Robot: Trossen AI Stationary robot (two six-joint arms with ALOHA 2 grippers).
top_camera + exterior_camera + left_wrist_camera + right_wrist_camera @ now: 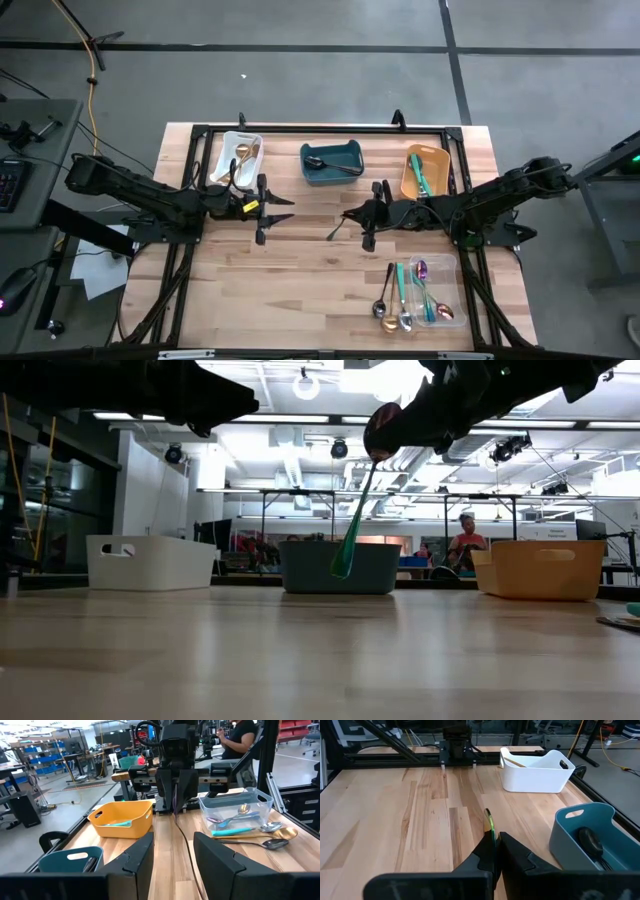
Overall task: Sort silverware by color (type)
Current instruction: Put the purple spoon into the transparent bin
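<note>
The right gripper (pixel 358 216) is closed on a rainbow-coloured metal utensil (pixel 352 525) and holds it in the air above the middle of the table (pixel 300 290). In the low view the utensil hangs down from the fingers, clear of the wood, with its shiny green end pointing down; the dark rounded end at the fingers is probably its bowl, but this is hard to be sure of. Seen from above, it is near the centre of the table, just at 9 o'clock of the gripper.

The left gripper (pixel 268 208) waits at 9 o'clock of the centre, with its fingers apart and nothing between them.

Part of the sorting looks done. The white bin (pixel 236 158) at 11 o'clock holds gold pieces (pixel 247 153). The teal bin (pixel 332 163) at 12 o'clock holds a black spoon (pixel 330 165). The orange bin (pixel 427 171) at 1 o'clock already has a teal-handled piece (pixel 420 175) in it, but I judge that the held utensil does not match it.

Much is still left. The clear bin (pixel 430 290) at 5 o'clock still contains a mixed group: a purple spoon (pixel 422 271), teal-handled pieces (pixel 400 283) and silver spoons (pixel 406 318). A gold spoon (pixel 388 322) and a dark spoon (pixel 381 305) lie beside it, at its 9 o'clock side. In my judgement the task is less than half finished.
</note>
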